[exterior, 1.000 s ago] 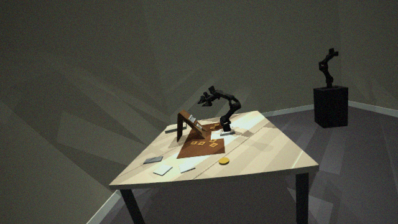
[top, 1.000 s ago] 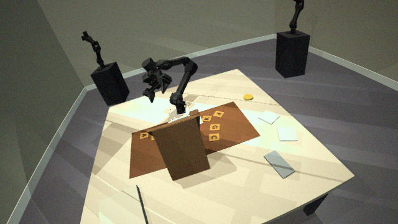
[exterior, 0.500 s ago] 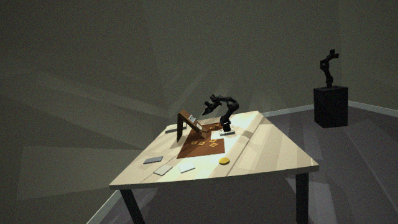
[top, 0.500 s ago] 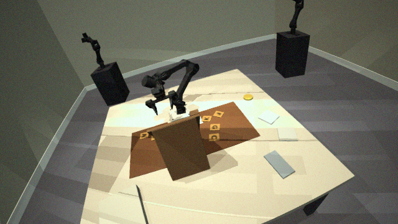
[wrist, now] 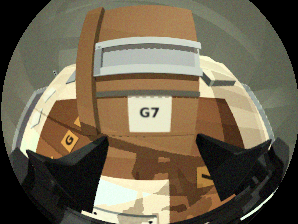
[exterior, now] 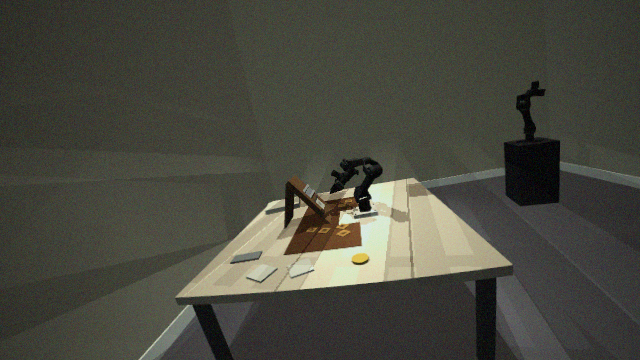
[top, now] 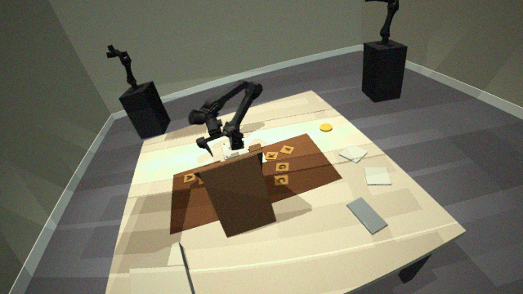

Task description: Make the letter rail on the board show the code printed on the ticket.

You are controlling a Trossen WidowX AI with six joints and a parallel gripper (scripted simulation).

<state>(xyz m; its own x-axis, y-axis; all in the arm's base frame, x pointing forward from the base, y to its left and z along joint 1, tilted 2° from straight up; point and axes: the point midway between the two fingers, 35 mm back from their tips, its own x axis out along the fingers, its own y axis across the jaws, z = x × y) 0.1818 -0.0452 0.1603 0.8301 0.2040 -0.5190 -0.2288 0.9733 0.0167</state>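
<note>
Where brown board (wrist: 140,36) slopes, flat grey rail (wrist: 148,56) (white ticket (wrist: 148,112) below).

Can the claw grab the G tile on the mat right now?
Probably yes. The claw is open and empty, the G tile lies flat on the mat beside the board, near the arm's base, with nothing covering it.

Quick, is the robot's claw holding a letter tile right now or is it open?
Gripper: jaws open wide, holding nothing, facing the board's G7 ticket.
</note>
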